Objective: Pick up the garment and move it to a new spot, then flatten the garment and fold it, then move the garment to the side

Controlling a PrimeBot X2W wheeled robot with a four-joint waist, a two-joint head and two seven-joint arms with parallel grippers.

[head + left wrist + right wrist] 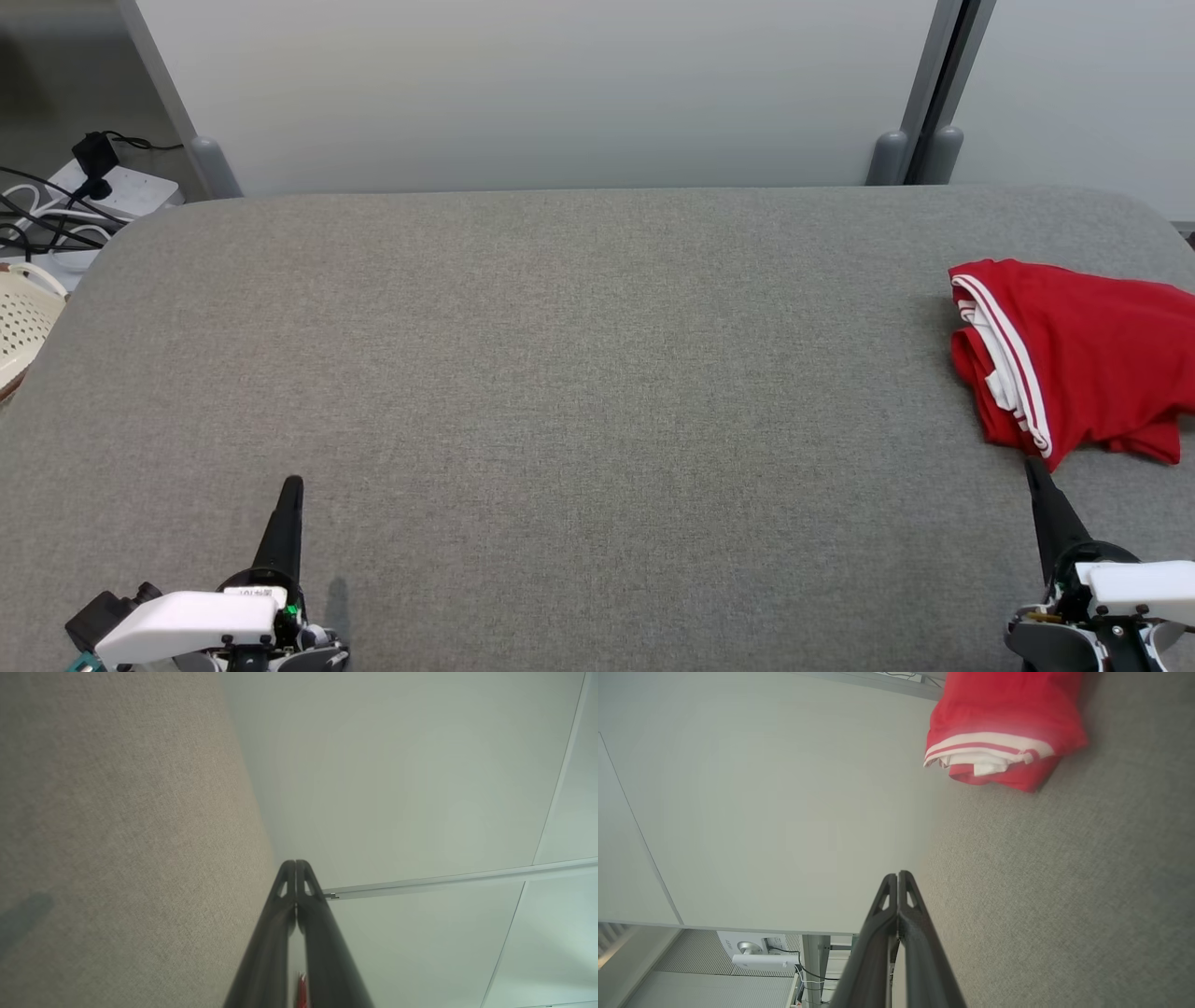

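The garment [1083, 359] is red with white stripes and lies folded in a bundle at the right edge of the grey padded table [579, 373]. It also appears at the top of the right wrist view as the garment [1004, 723]. My right gripper [1031, 464] is shut and empty, its tip just short of the bundle's near edge. In its own wrist view the right gripper [897, 874] has both fingers pressed together. At the lower left my left gripper [293, 483] is shut with nothing in it, far from the cloth. The left gripper [295, 863] shows closed tips in the left wrist view.
A pale partition wall [560, 93] with grey posts runs behind the table. Off the table's left end sit a white power strip with cables [84, 196] and a cream perforated basket [23, 322].
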